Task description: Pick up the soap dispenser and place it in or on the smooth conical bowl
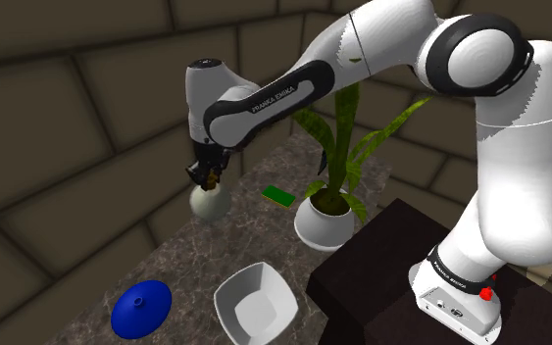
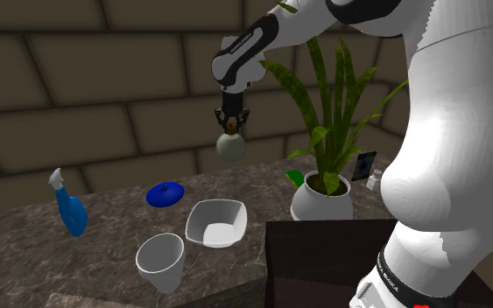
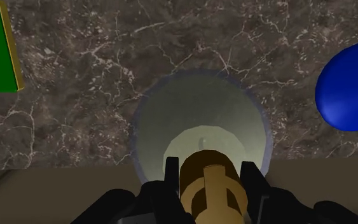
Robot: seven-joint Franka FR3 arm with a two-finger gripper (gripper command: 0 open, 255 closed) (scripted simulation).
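Shoulder view, entry 1: gripper (image 1: 205,176), all black, clenched on the brown pump head of the soap dispenser (image 1: 208,203). The dispenser is a pale, round-bodied flask that hangs below the fingers, at about 10 o'clock from the potted plant (image 1: 327,211).

Entry 2, second exterior view: the dispenser shows against the wall blocks, above the marble counter (image 2: 104,241). It is judged to be lifted, not resting.

Entry 3: smooth conical bowl (image 2: 161,255), white, upright, nothing in it. It stands near the counter's front edge, at about 7 o'clock from the dispenser and well apart from it.

Entry 4: squarish white bowl (image 2: 215,223), just beside the conical bowl at its 2 o'clock. By its shape it is not the target.

Entry 5, sundries: blue domed lid (image 2: 164,194), blue spray bottle (image 2: 69,210), green flat card (image 1: 278,195).

Entry 6, wrist view: the black fingers press on both sides of the pump head. The pale body hangs beneath them, with marble under it.

Progress: grasp and lift appear done. Left to do: carry the dispenser toward 7 o'clock in the second exterior view, lower it into the conical bowl, and let go. The flask hangs from its pump alone, so it may swing in transit.
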